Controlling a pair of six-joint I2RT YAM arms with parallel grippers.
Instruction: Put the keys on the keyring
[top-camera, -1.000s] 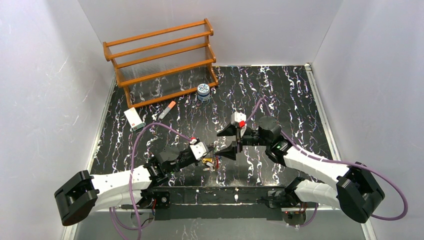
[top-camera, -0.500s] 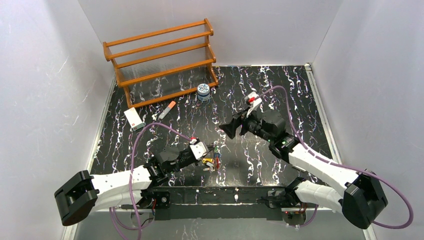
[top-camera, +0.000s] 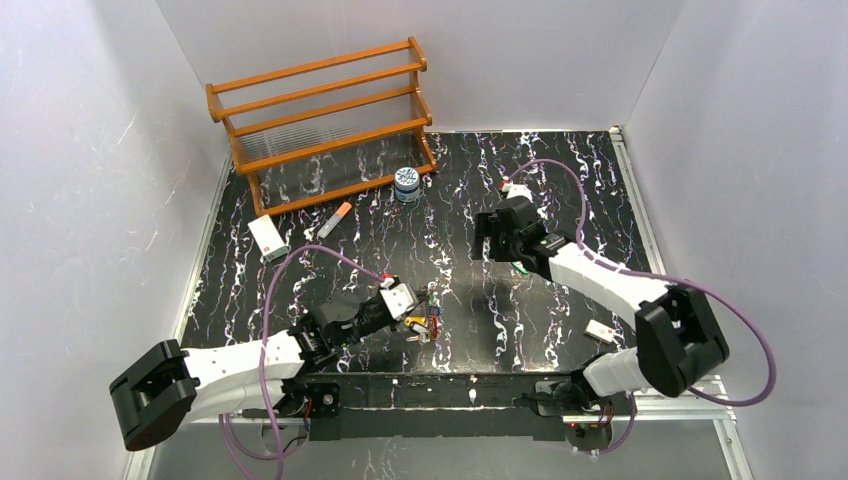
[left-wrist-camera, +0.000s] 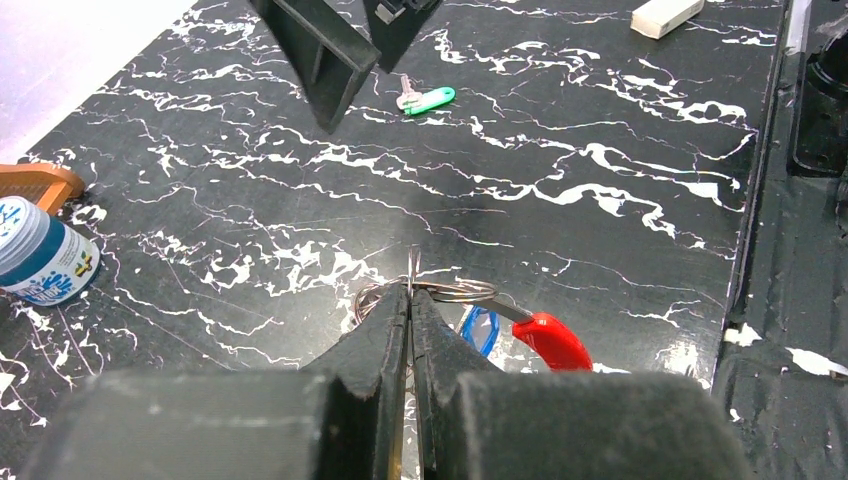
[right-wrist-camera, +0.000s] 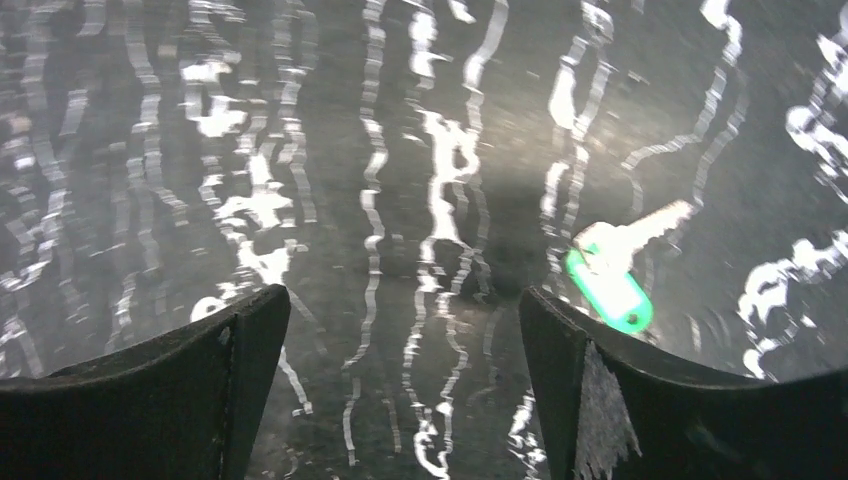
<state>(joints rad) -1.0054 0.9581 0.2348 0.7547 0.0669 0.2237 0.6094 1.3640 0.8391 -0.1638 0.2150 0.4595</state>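
Right pincer (right-wrist-camera: 400, 300) — jaws wide apart, empty, hanging over the table (right-wrist-camera: 150, 150). Green key (right-wrist-camera: 610, 285) lies flat just to one side of the gap, not between the fingers.

Left pincer (left-wrist-camera: 411, 300) — jaws together, clamped on the keyring (left-wrist-camera: 460, 291), low at the near middle of the table. Red key (left-wrist-camera: 550, 340) and blue key (left-wrist-camera: 480, 328) hang from the ring.

Step in hand, as judged: picking up the green key. To do it well:
- shift the right pincer sideways until the key sits centred in the gap;
- turn the wrist so the fingers close across the key's width;
- descend until the tips graze the table, then close;
- keep the threading end clear, which is the green end with the hole.

Left pincer should hold the ring steady.
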